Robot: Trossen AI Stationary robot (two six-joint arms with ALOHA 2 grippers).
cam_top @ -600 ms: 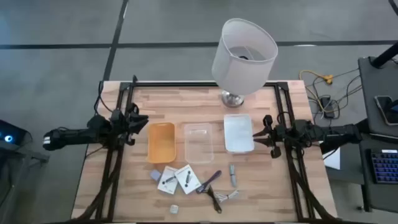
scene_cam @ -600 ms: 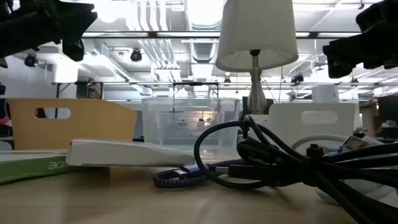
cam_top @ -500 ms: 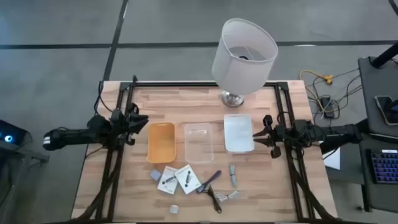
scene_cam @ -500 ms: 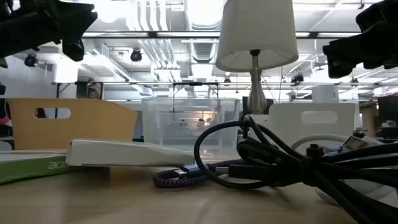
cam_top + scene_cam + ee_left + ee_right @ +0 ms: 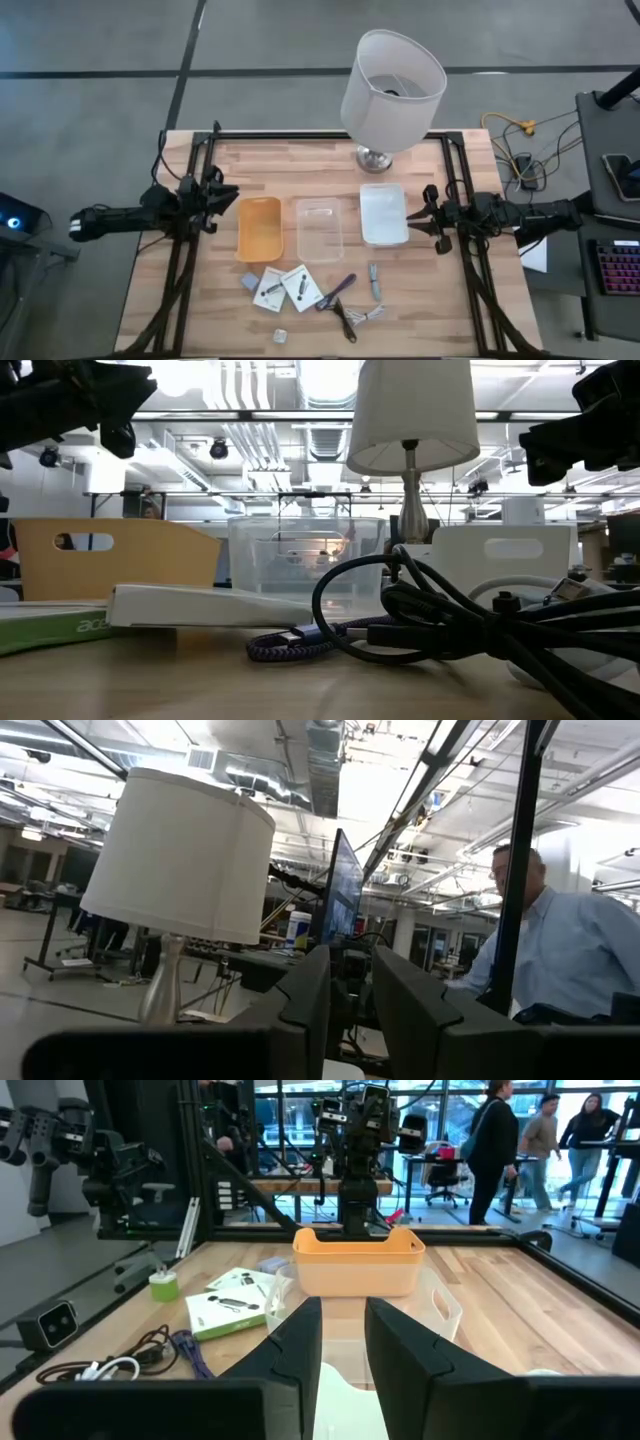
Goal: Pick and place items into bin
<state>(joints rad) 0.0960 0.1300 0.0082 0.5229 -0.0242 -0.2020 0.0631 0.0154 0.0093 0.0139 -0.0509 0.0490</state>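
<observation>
Overhead, two robot arms wait at either edge of a wooden bench (image 5: 200, 300) strewn with small items.

From left: the left pincer (image 5: 222, 193) hangs just beside an orange bin (image 5: 258, 228), its fingers a narrow gap apart and holding nothing. Next come a clear bin (image 5: 319, 229) and a white bin (image 5: 383, 213), side by side, with a white lamp (image 5: 392, 88) standing behind them. In front of the bins lie the items: a small grey piece (image 5: 250, 283), two white flat packets (image 5: 286, 288), a small white piece (image 5: 281, 335), a purple cord (image 5: 339, 289), a tangle of black cord (image 5: 350, 322) and a grey piece (image 5: 375, 281). At far right, the right pincer (image 5: 428, 217) hovers just beside the white bin, slightly parted and empty.
</observation>
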